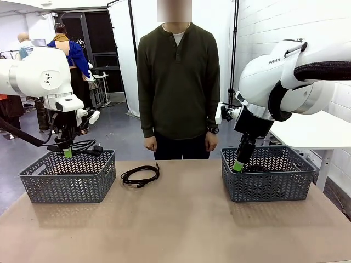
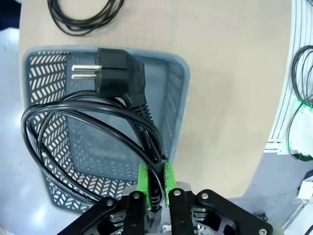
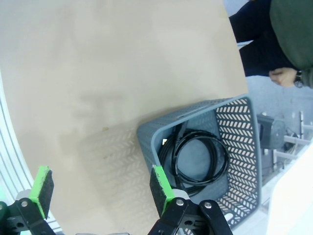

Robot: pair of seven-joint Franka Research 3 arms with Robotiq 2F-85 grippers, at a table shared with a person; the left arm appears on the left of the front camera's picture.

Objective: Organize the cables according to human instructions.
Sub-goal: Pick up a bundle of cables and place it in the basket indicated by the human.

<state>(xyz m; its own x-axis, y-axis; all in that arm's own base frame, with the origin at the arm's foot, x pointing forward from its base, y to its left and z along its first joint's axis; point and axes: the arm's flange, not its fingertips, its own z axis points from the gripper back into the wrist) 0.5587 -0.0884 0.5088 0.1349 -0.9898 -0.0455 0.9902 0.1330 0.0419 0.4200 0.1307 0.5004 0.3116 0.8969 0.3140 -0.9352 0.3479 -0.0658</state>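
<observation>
The left gripper [image 2: 155,183] pinches the bunched strands of a cable [image 2: 149,132] that should handle light and floppy (plug [image 2: 115,73] the heavy end) above the left basket [image 2: 178,93], while the right gripper [image 3: 101,186] gapes open, apparently just above the right basket [image 3: 146,134] holding another coil [image 3: 172,156].

The wall of the right basket [image 1: 269,183] hides most of the coiled cable [image 3: 172,159] in it from the front. The person [image 1: 178,82] has legs that go down behind the surface [image 1: 175,219]. In the left wrist view the top edge cuts off the loose cable [image 2: 80,31]. Part of the held cable [image 2: 117,73] is lost between the left jaws, pinched on it. The right wrist view cuts the person down to a hand [image 3: 282,77], dark trousers and some olive shirt [image 3: 293,24].
</observation>
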